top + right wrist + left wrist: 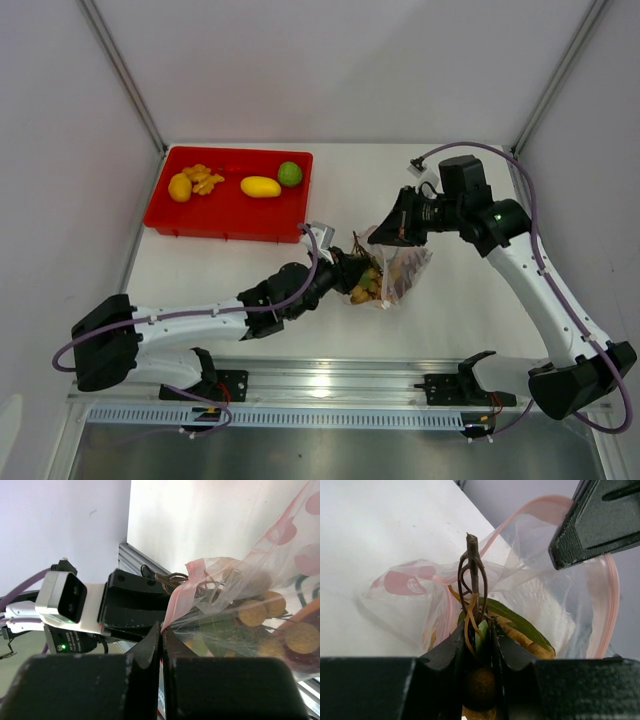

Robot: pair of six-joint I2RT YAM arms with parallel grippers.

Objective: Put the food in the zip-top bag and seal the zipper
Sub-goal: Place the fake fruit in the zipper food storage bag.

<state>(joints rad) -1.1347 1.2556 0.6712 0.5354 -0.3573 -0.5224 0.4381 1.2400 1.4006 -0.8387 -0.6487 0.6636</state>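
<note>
The clear zip-top bag (400,268) lies at mid table with its pink zipper strip (612,600) held open. My right gripper (161,627) is shut on the bag's pink mouth edge (180,595) and lifts it. My left gripper (477,630) is shut on the brown nut cluster (472,575) with its green leaf (517,620), at the bag's mouth (365,280). Round brown nuts (252,612) show through the plastic. A yellow lemon (180,187), orange pieces (204,178), a yellow mango (260,187) and a green lime (290,173) lie in the red tray (225,222).
The red tray stands at the back left of the white table. Metal frame posts rise at both back corners. A metal rail (330,385) runs along the near edge by the arm bases.
</note>
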